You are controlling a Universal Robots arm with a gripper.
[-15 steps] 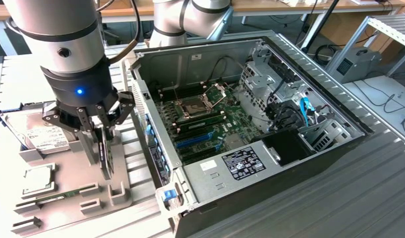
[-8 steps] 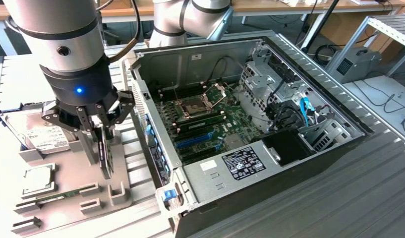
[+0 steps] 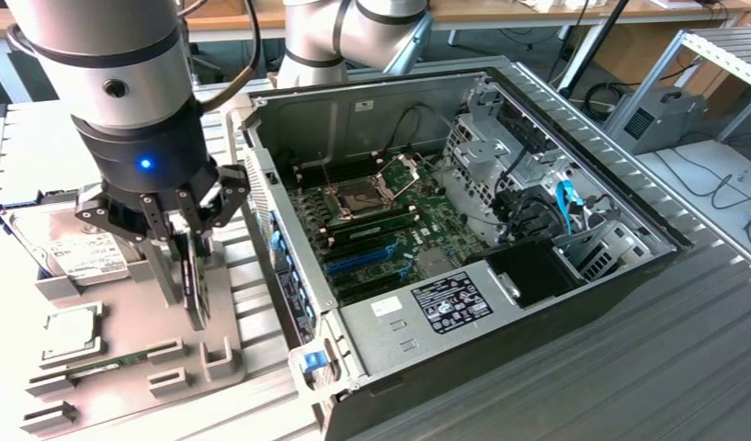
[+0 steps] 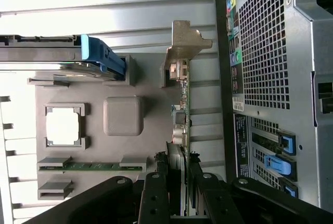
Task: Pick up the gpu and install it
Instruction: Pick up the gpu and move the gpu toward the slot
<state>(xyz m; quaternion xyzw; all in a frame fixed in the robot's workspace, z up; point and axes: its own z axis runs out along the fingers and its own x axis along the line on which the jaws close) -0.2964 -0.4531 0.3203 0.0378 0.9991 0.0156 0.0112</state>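
Start at the exterior view's left, far from the computer case [image 3: 338, 115]. A gray tray [image 3: 132, 308] lies there. It has little walls and slots, so each part stays put and is easy to grab. The hard drive [image 3: 81, 246] sits in the tray spot farthest from the case. A square chip [image 3: 69, 331] lies flat and a thin green memory stick [image 3: 106, 366] stands on its long edge, each in its own spot.

Closer to the case comes the gripper [image 3: 185, 276]. It points straight down over the side of the tray nearest the case. The gpu card [image 3: 196, 299] stands there on its thin edge, so both flat sides are free to be pinched. The fingers [image 3: 164, 265] are one on each side of the card and squeeze it between them. In the wrist view the gpu card [image 4: 180, 104] runs right into the gap between the fingers, with its silver end [image 4: 182, 39] sticking out far from them. I cannot tell if the card has left its slot.

Last is the case. It lies open just beside the tray, with its green board facing up.
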